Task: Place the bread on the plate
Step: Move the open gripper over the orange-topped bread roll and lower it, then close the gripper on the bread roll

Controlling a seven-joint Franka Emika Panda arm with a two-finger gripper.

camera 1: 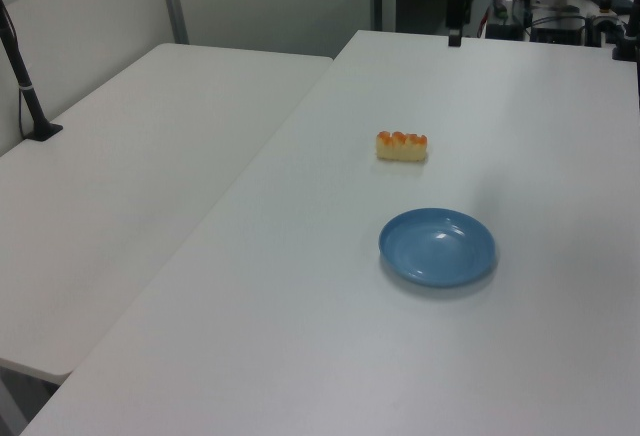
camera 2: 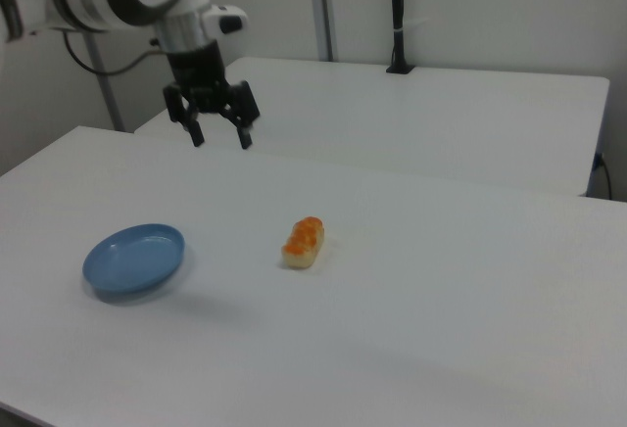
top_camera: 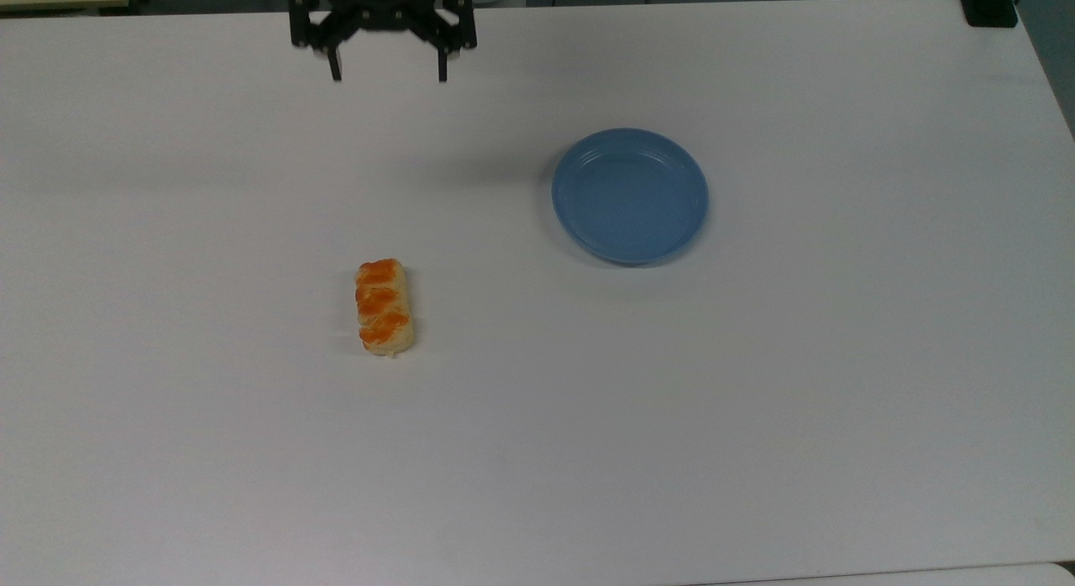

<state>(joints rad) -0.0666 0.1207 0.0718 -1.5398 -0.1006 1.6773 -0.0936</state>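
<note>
Tabletop [top_camera: 756, 443] with one bread [top_camera: 385, 306] and one plate [top_camera: 630, 195], well apart; we see the bread lying on the bare surface toward the middle, the plate nearer the top view's far edge. One gripper [top_camera: 388, 70] hangs above the far edge, its two fingers [camera 2: 197, 136] spread wide, grasping nothing.

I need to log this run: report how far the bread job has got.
Done: nothing; the bread lies on the white table, apart from the bare blue plate. In hand: the gripper hangs near the table's far edge, jaws open, holding nothing. Left: reach, grasp, carry, place.
</note>
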